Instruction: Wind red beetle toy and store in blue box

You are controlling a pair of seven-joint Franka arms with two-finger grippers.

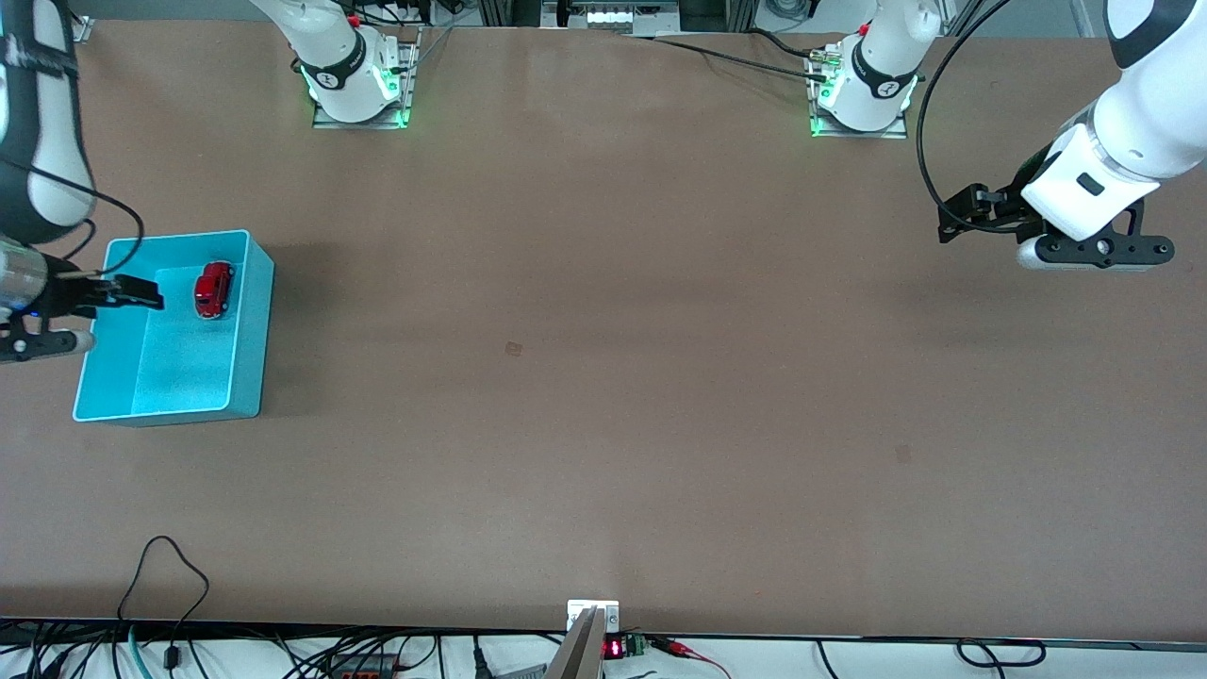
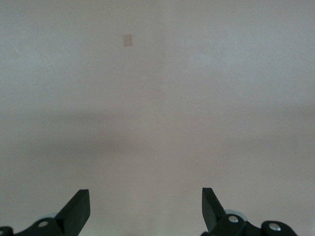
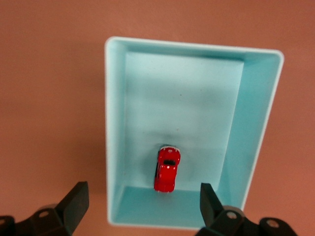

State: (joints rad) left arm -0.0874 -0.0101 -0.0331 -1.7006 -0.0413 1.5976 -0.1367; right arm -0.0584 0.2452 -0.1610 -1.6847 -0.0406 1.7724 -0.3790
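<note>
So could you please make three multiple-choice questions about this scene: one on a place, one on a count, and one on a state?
1. Where is the red toy car?
A. On the bare table
B. Inside the blue box
C. In the left hand

2. How many toy cars are in view?
A. One
B. Two
C. Three

3. In what state is the right hand?
A. Shut on the car
B. Shut and empty
C. Open and empty

Answers:
1. B, the car rests on the floor of the box, in the part farther from the front camera.
2. A, only one car shows in any view.
3. C, its fingers stand apart over the box and hold nothing.

The left hand waits open over the table at its own end.
</note>
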